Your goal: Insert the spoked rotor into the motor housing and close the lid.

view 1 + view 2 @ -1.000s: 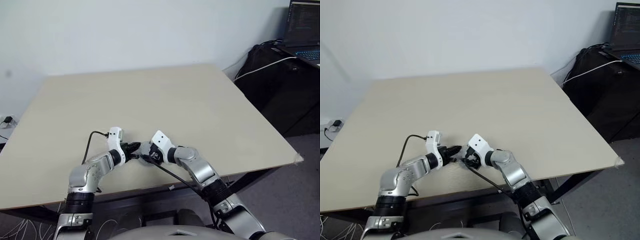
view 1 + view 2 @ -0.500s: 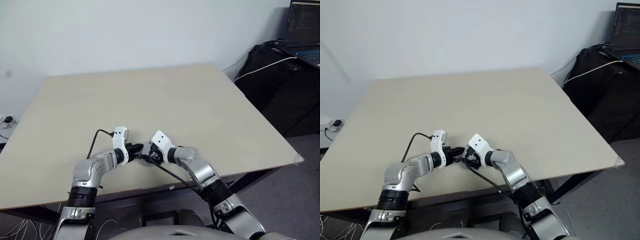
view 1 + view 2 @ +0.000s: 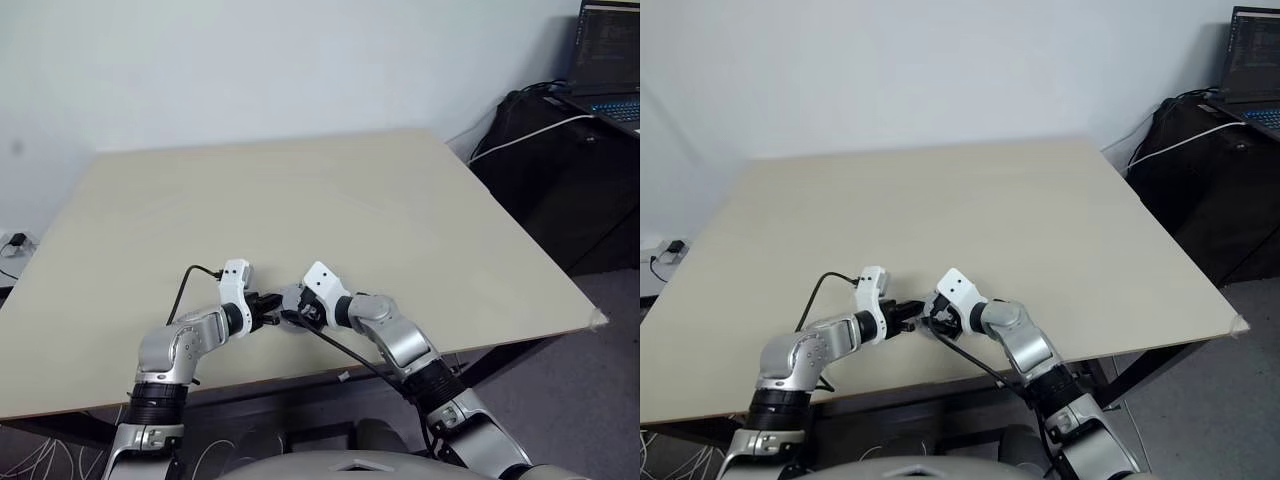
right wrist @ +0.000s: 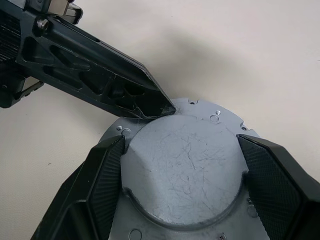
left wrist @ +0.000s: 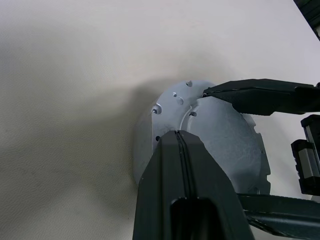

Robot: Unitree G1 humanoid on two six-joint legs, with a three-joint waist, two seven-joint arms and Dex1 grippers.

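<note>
Silver metal is showing between the two pincers near the front edge of the beige desk (image 3: 330, 200) in the left eye view, where the left pincer (image 3: 270, 309) and right pincer (image 3: 293, 312) are meeting tip to tip. In the left wrist view, the left pincer's fingers (image 5: 181, 165) are pressing fully together, gripping nothing, their tip resting on the lid (image 5: 220, 135). In the right wrist view, the right pincer (image 4: 182, 172) is standing wide, its two pads clamping the scratched silver lid's domed centre from opposite sides just ahead of the wrist, while the left pincer's closed tip is touching the dome's far edge.
</note>
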